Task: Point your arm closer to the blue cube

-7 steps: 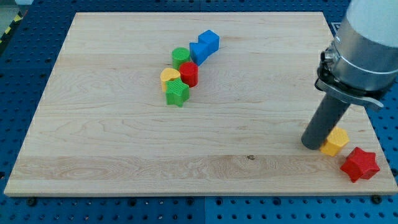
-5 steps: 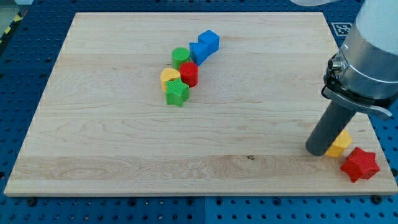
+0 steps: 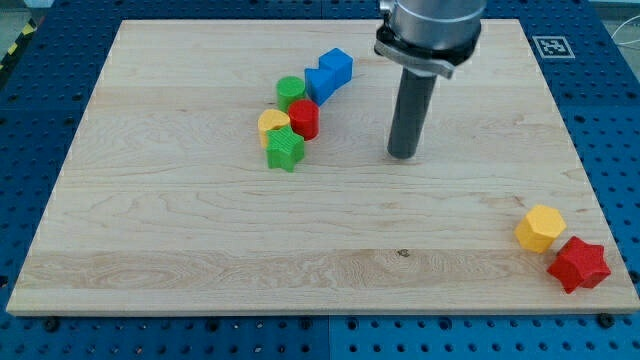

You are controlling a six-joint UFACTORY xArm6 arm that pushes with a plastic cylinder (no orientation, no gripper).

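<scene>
Resting on the tabletop (image 3: 180, 230), my tip (image 3: 402, 155) holds nothing; this tool is just a rod. The blue cube (image 3: 337, 67) sits up and left, so slide slowly that way and stop beside it

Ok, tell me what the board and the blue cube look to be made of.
The board looks like pale wood with a matte finish: grain lines and a small dark knot show. The blue cube seems plastic, uniformly coloured and slightly glossy; I cannot tell more.
</scene>
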